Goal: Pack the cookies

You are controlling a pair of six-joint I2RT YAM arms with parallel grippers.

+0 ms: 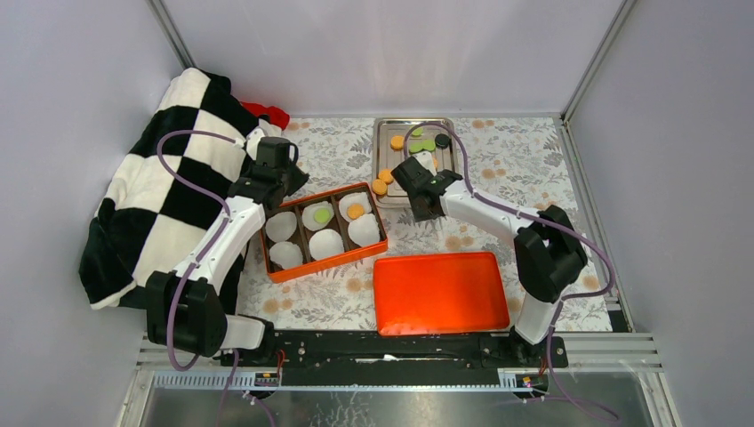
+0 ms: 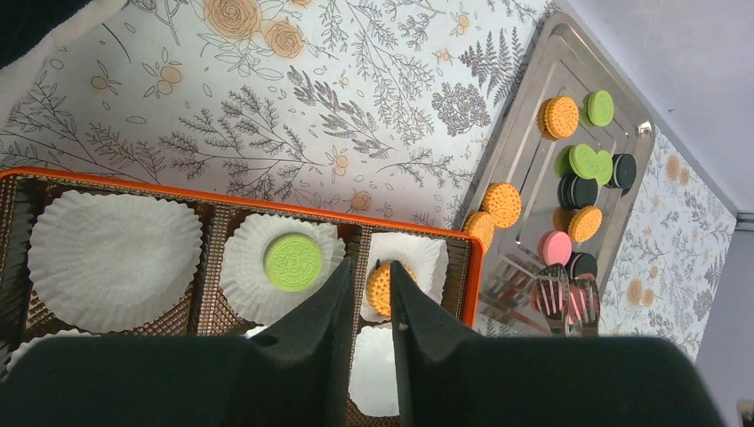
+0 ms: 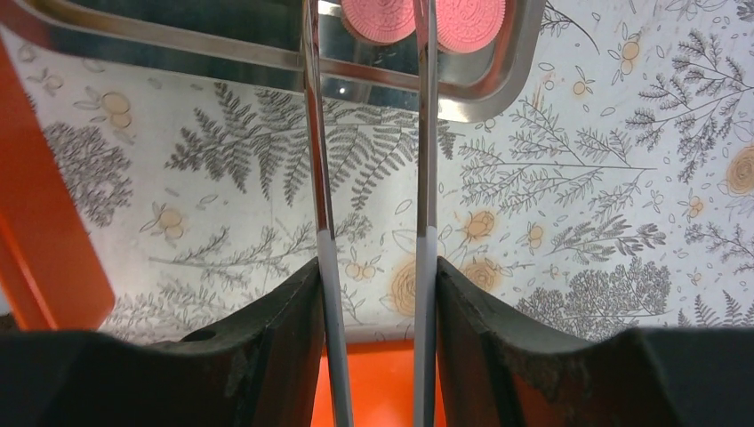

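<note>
While a light green round cookie (image 1: 321, 214) and an orange round cookie (image 1: 355, 211) sit in white paper cups (image 2: 111, 249) of the orange compartment box (image 1: 331, 264), four cups are empty; the rest lie on the steel tray (image 1: 436, 121). Right pincer (image 3: 373, 280) clamped on metal tongs (image 3: 318, 178) near a pink cookie (image 3: 381, 18); left pincer (image 2: 371, 271) nearly together, empty.

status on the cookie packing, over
Left gripper nearly shut, empty, over box. Right gripper clamps tongs, astride a pink cookie in tray. Two cookies boxed. Nothing blocking.

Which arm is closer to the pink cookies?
Right. The right gripper holds tongs reaching the pink cookies on the tray; the left gripper is by the box.
</note>
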